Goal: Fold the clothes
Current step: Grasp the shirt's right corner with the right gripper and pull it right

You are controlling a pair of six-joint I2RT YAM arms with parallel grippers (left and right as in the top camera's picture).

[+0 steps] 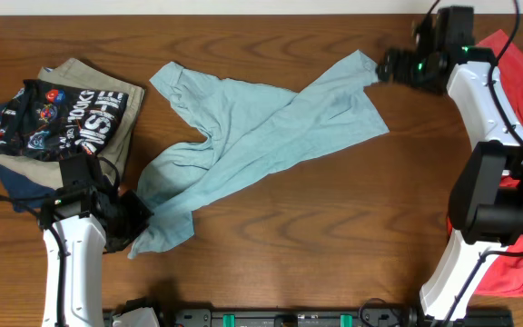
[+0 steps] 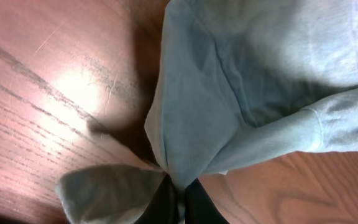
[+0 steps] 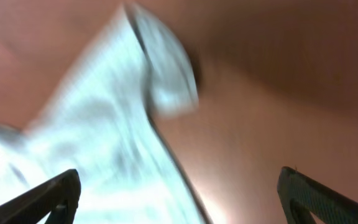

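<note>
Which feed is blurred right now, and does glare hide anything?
Right wrist: heavy motion blur, the T-shirt smeared, only the dark fingertips readable. Left wrist: sharp, with a bright glare patch on the table and dark shadow along the T-shirt's edge. Overhead: sharp and evenly lit.

My overhead camera looks down at a slant on the table (image 1: 334, 227). My left wrist camera sits close over the near-left end of the T-shirt (image 2: 241, 81), my blurred right one over its far-right end. All three views share that T-shirt.
</note>
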